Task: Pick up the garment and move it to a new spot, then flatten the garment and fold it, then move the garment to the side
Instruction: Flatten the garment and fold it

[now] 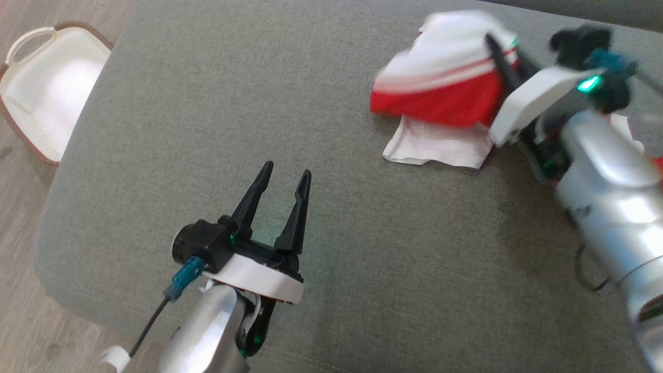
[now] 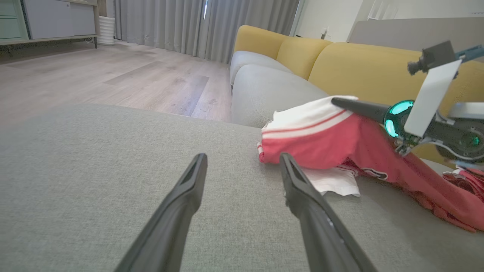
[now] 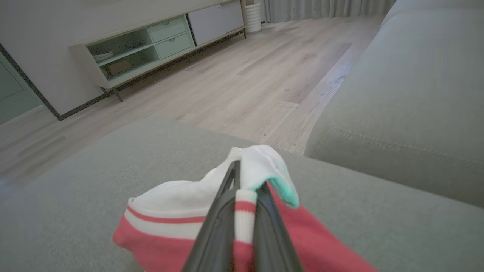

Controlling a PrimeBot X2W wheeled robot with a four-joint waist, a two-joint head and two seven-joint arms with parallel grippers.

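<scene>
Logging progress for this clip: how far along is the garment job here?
Grasp looks done: the right gripper is shut on the garment at its white edge. In hand: the pickup and move, with the cloth partly raised and the rest bunched on the grey cushion. To do: flattening, folding and moving it aside. The left gripper is open over bare cushion.

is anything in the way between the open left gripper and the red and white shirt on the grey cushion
Nothing visible. The grey fabric cushion between the left gripper and the red and white striped garment is bare, so the path looks open. The right gripper is shut on the garment's white edge.
</scene>
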